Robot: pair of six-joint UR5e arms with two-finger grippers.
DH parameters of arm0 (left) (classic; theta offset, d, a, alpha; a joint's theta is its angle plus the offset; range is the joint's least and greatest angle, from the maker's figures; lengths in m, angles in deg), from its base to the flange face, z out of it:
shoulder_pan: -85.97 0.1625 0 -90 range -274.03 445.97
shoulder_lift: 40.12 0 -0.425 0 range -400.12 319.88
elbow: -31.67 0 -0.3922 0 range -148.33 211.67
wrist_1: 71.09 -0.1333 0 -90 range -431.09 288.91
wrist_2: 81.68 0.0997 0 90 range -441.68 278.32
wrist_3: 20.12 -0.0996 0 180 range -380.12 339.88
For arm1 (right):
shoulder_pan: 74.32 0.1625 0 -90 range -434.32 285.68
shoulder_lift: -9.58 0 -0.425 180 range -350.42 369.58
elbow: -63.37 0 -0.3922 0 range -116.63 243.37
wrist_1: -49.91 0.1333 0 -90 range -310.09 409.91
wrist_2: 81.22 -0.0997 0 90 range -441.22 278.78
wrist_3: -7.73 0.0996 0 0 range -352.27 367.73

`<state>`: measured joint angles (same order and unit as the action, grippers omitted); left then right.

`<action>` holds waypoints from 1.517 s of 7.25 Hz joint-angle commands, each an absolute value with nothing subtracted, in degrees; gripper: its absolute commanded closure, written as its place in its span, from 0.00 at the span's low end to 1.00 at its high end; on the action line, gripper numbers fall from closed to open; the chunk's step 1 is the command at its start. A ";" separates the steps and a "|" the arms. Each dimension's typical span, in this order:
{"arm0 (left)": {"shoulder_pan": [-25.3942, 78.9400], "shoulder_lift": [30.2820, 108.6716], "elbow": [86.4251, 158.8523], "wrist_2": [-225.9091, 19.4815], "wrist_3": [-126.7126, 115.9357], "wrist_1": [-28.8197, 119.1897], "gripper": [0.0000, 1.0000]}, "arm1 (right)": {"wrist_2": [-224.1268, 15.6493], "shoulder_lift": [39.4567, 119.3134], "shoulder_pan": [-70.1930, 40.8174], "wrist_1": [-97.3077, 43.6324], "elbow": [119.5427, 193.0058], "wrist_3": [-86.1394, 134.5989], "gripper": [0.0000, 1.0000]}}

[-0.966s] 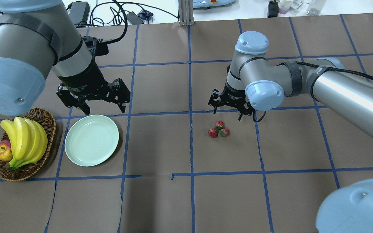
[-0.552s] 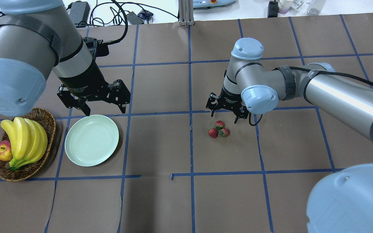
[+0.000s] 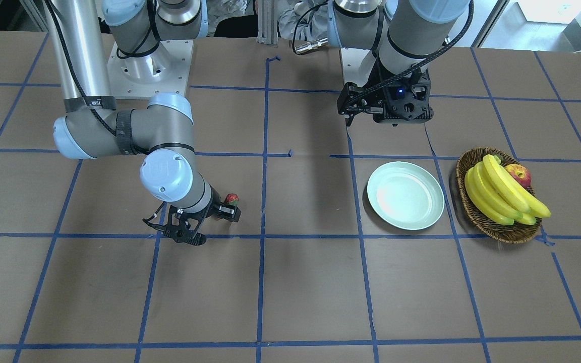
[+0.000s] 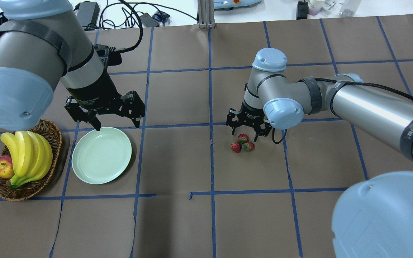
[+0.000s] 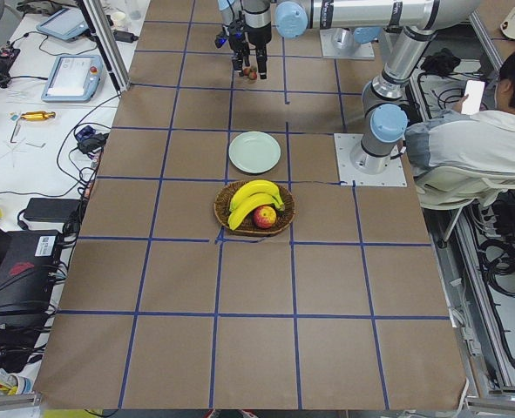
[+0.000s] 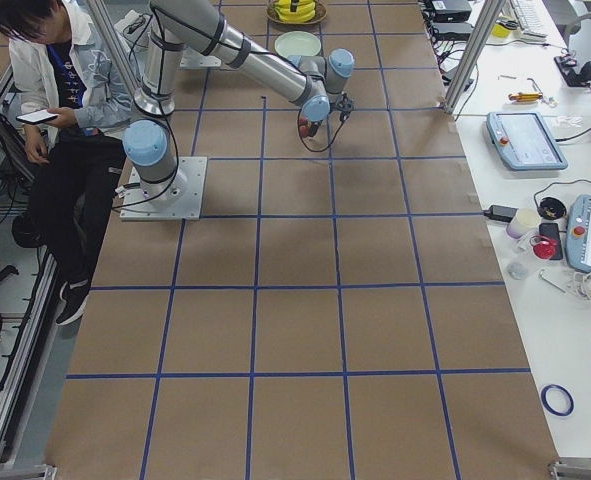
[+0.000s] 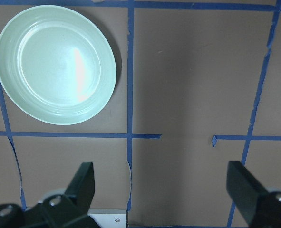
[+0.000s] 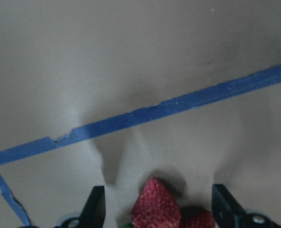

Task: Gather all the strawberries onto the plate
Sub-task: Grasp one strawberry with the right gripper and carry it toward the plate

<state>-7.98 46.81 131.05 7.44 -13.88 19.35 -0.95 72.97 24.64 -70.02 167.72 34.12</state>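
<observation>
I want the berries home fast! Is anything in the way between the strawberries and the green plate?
No, nothing visible. Between the strawberries and the plate lies only bare brown table with blue tape lines. The left gripper hangs open above the plate's rim; the basket sits beyond the plate.

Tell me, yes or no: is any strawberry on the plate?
No, the plate is bare and the three strawberries lie clustered on the brown table.
</observation>
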 commanded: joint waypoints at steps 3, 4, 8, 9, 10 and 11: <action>-7.99 46.81 131.07 7.44 -13.88 19.35 0.00 | -0.89 72.86 24.65 -69.01 167.69 33.48 1.00; -7.99 46.81 131.07 7.44 -13.88 19.35 0.00 | -0.88 72.77 24.65 -69.01 167.69 33.65 1.00; -7.99 46.72 130.99 7.53 -13.88 19.26 0.00 | -0.88 74.70 24.99 -64.56 156.75 34.09 1.00; -7.99 46.72 130.99 7.53 -13.88 19.26 0.00 | -0.97 74.88 27.00 -64.44 155.66 34.70 1.00; -7.99 46.63 130.90 7.70 -13.97 19.26 0.00 | -1.32 74.62 30.15 -65.13 155.57 36.10 1.00; -7.99 46.54 130.81 7.88 -13.97 19.00 0.00 | -3.33 74.27 32.01 -66.18 155.48 38.55 1.00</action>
<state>-7.99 46.63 130.90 7.68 -13.94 19.20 -1.68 74.57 29.34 -65.30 155.90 36.15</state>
